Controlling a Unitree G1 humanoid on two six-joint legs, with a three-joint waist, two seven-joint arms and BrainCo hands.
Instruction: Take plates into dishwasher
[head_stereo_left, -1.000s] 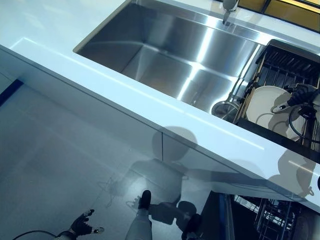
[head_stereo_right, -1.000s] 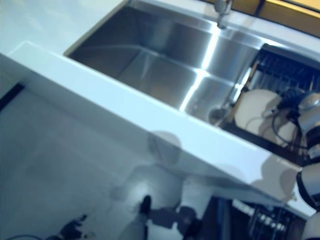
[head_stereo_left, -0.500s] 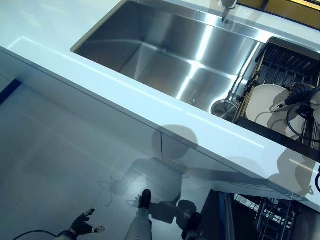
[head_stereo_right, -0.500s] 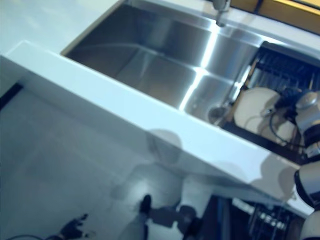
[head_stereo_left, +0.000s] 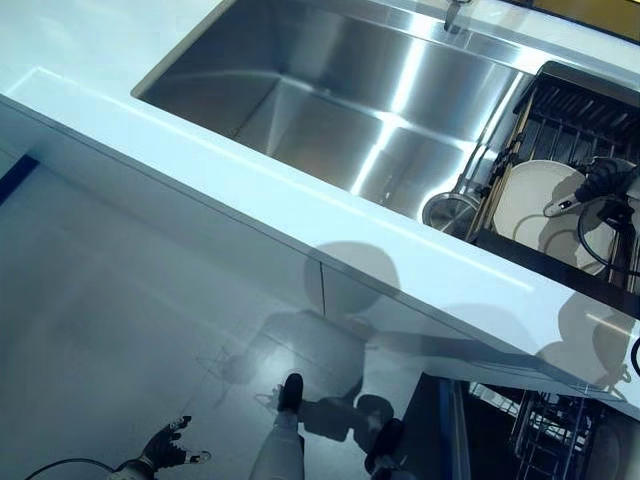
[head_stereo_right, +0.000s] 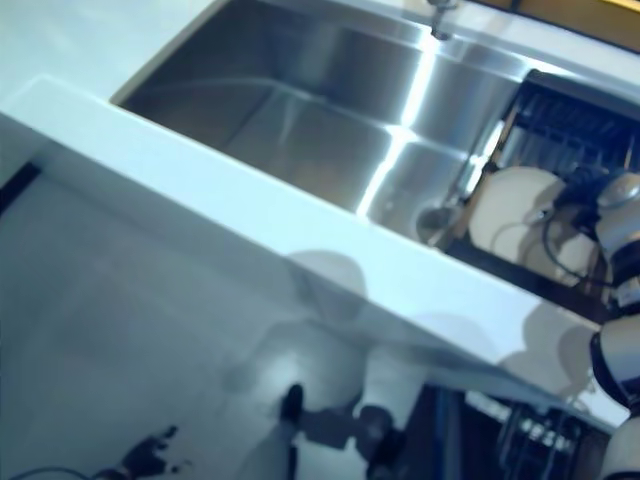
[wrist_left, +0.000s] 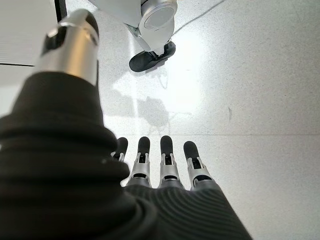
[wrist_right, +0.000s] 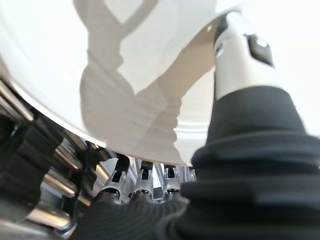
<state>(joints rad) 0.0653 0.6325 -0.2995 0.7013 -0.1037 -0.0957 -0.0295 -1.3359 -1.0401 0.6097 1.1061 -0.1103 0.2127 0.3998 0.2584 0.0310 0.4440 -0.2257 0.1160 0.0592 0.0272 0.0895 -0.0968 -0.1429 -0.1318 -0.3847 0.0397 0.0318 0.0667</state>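
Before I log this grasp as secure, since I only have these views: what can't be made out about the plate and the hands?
- Right robot hand: in its wrist view the fingertips go under the plate rim, so the grip stays unclear.
- Plate: the frame edge crops it in the right wrist view; the dish rack wires hide its underside.
- Dishwasher rack: the counter edge covers most of it in the eye views.
- Left robot hand: small in the eye views.
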